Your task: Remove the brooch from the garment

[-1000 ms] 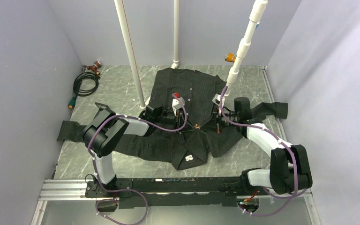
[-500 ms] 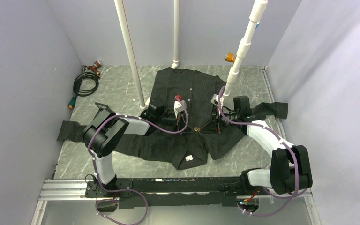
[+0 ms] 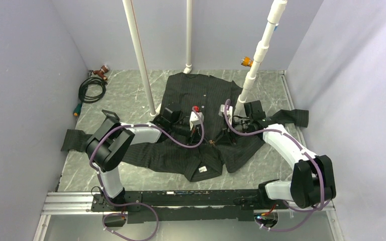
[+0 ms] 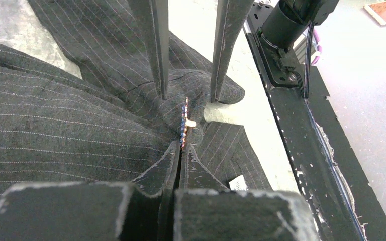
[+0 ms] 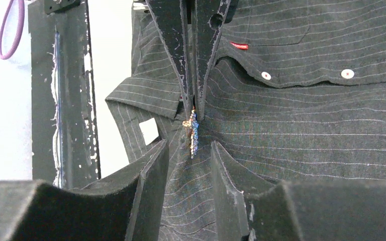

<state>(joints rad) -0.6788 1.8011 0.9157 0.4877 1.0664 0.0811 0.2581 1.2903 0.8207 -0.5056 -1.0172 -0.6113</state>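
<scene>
The garment (image 3: 201, 95), a black pinstriped shirt, lies spread on the table. The brooch (image 3: 212, 142) is held in the air above its cloth near the collar. In the left wrist view my left gripper (image 4: 182, 146) is shut, its tips meeting on the near edge of the brooch (image 4: 184, 120). In the right wrist view my right gripper (image 5: 188, 150) is open, its fingers (image 5: 153, 170) standing either side of the brooch (image 5: 193, 133). The two grippers face each other across the brooch.
White pipes stand at the back (image 3: 141, 60), (image 3: 188, 35), (image 3: 259, 50). A coiled black cable (image 3: 91, 90) lies back left. A black rail (image 3: 181, 198) runs along the near edge. The red tag (image 5: 239, 45) and white buttons (image 5: 266, 76) lie beyond the brooch.
Both wrists have shifted a little toward the near side and toward each other. The cloth under the brooch lies as it did before.
</scene>
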